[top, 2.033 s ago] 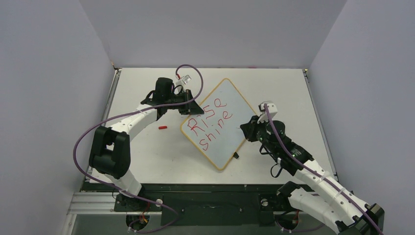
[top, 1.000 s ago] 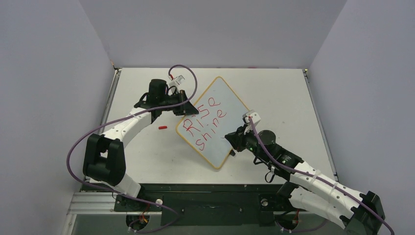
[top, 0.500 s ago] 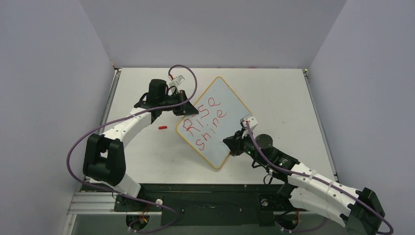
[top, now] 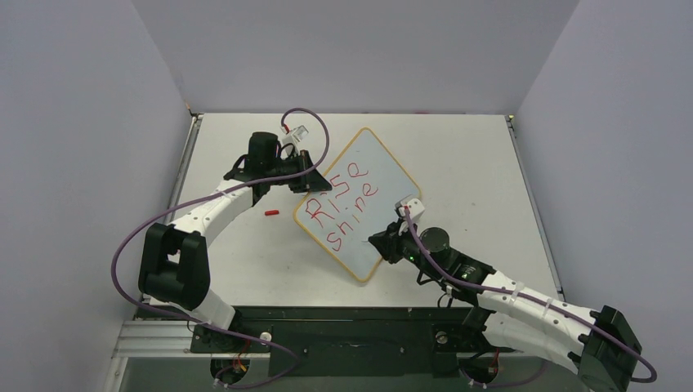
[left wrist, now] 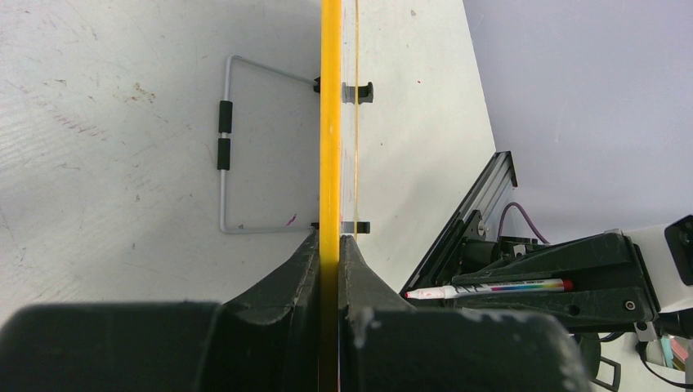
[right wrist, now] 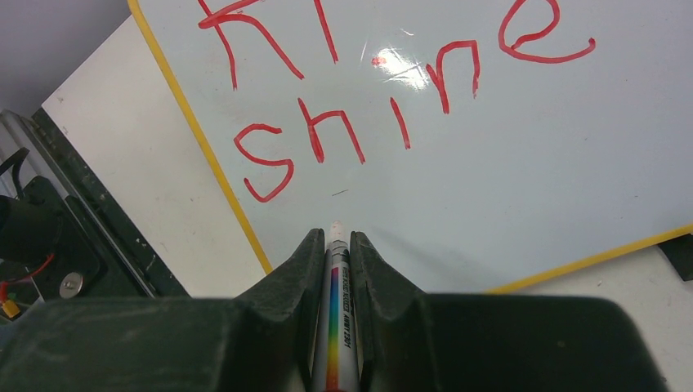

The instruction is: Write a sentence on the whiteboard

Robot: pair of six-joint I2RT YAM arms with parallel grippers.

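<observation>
The whiteboard (top: 384,175) reads "Rise shine". Left fingers (left wrist: 312,257) clamp its 9 o'clock edge. Right fingers (right wrist: 313,257) clamp the marker (right wrist: 336,245) over blank space at 5 o'clock, so more writing probably remains.

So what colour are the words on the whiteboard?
Red letters, seen best from the right wrist camera.
</observation>
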